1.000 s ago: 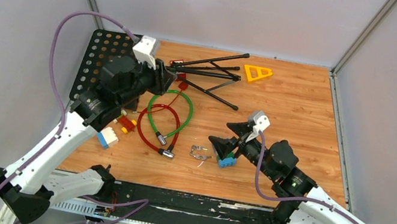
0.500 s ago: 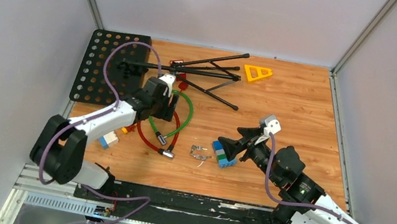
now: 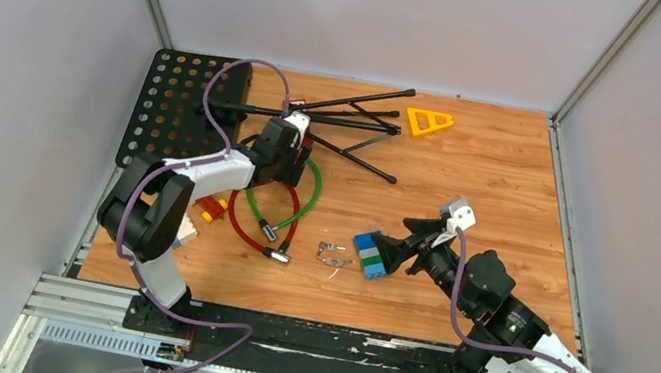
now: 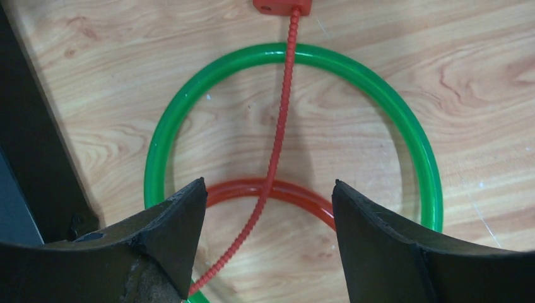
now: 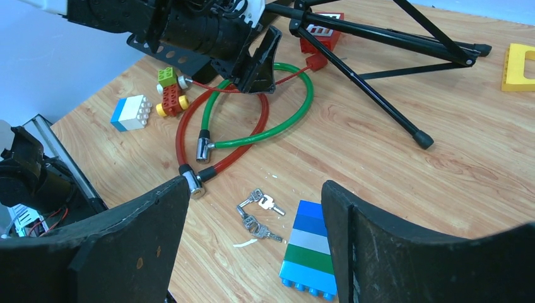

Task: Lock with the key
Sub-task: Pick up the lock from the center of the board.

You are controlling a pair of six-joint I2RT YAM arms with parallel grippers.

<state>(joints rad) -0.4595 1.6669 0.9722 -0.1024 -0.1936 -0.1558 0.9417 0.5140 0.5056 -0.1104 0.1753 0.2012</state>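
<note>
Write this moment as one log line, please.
left gripper: open over green lock | right gripper: open, empty | keys: untouched on table

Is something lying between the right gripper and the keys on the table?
Yes. The stack of colored blocks lies on the table between the open right gripper and the keys, close beside them. From above, the keys are uncovered.

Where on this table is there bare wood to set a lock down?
Widest bare wood: right of the yellow triangle and the stand, out to the table's right edge. A narrow strip runs along the near edge, before the keys. Crowded: left-centre, with green cable, red cable and bricks.
</note>
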